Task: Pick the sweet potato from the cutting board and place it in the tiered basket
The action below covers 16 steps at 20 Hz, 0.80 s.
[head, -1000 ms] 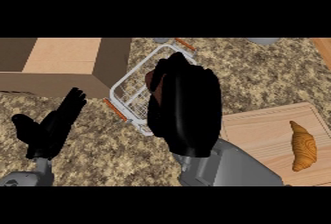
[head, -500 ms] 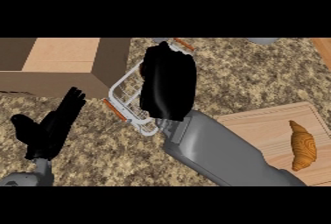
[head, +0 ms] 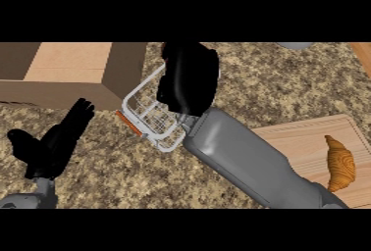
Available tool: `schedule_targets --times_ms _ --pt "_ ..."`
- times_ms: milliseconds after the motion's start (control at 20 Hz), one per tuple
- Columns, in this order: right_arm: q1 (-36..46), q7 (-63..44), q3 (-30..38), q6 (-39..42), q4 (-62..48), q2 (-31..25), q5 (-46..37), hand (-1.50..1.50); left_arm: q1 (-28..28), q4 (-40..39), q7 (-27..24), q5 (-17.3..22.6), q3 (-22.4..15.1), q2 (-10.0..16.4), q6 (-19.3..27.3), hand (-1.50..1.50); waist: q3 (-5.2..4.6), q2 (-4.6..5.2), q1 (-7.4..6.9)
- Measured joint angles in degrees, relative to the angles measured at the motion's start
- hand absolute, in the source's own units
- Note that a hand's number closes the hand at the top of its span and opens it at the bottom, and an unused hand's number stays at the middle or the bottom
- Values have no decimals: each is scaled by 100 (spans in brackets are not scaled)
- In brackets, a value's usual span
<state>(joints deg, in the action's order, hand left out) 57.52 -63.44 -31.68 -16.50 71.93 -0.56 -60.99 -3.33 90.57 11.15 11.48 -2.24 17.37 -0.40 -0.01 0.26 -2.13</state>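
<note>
**A:** Where is the right robot hand (head: pixel 188 78) seen?

**B:** At 12 o'clock, over the far end of the white wire tiered basket (head: pixel 156 122), with its back turned to the view. Whether it is clamped on anything cannot be told. The sweet potato cannot be made out. The basket's 2 o'clock side is hidden by that hand and its grey forearm (head: pixel 246 157).

**A:** What is found around it?

**B:** A brown cardboard box (head: pixel 65 68) is set just beside the basket at 10 o'clock. The cutting board (head: pixel 297 139) lies at 4 o'clock on the speckled tabletop (head: pixel 290 88), with a croissant (head: pixel 339 164) on it. The left robot hand (head: pixel 54 142) is seen at 8 o'clock, its fingers (head: pixel 80 110) straight and close together, with nothing held.
</note>
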Motion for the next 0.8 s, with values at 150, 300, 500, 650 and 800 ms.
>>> schedule_targets --times_ms 150,300,500,650,800 --pt "220 101 58 -302 -463 2 103 -150 -52 -23 27 -23 9 -4 -21 0 2 3 -10" --pt "398 163 68 -553 -791 2 193 -150 -17 -39 -12 -60 18 -43 -18 0 2 -1 -3" --pt "479 224 131 -1028 -896 0 329 -150 -18 -24 -1 -102 10 -78 -2 0 3 -5 -7" --pt "439 308 319 -1452 -839 2 446 -150 -4 -53 -67 -114 39 -81 -19 0 6 -6 8" --pt "435 376 586 -1905 -718 3 540 -150 21 -75 -93 -95 62 -84 -49 0 6 -8 15"
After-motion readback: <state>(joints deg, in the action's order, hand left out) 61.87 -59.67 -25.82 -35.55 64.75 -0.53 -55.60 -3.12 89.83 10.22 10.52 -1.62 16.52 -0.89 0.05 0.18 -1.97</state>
